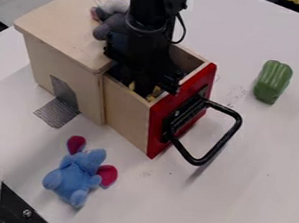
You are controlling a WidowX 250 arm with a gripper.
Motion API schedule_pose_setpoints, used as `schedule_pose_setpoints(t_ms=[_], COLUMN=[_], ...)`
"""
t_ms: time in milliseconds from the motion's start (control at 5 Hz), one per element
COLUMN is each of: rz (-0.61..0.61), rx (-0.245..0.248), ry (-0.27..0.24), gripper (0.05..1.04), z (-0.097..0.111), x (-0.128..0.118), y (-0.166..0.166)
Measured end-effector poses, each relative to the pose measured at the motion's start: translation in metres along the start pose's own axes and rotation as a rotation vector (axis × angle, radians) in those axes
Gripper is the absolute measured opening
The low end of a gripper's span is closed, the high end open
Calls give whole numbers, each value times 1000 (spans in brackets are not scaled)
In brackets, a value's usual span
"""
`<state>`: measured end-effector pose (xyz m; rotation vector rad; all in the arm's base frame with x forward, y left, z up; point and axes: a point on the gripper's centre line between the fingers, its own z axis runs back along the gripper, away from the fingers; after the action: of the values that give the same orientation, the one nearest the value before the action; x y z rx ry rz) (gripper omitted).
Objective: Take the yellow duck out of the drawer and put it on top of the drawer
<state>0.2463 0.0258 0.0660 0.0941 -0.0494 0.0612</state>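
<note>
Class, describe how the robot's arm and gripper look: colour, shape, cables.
The arm is black and chunky, with knobbly edges; a thin black cable bows out at one side. The gripper is black too, with angular parts.

A blue plush (77,176) lies on the table (261,165); beyond it, grey tape (58,111), then a grey plush (110,23); beyond right, a green pepper (272,82).

Plush toy (110,23) on cabinet (61,18); duck (156,91) in open drawer (128,112); stuffed animal (76,175) before cabinet; bell pepper (272,82) right of drawer.
</note>
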Motion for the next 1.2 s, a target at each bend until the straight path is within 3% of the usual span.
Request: schedule_pose_setpoints(t_ms=[200, 400, 600, 800, 1200], rz=[34, 89, 119, 169, 208], rx=[-40, -113, -158, -180, -150], ry=[-45, -112, -160, -208, -210], gripper=[89, 87, 87, 87, 87], z=[34, 75, 102, 123, 114], x=[-8, -23, -27, -27, -11], y=[-1, 5, 20, 56, 104])
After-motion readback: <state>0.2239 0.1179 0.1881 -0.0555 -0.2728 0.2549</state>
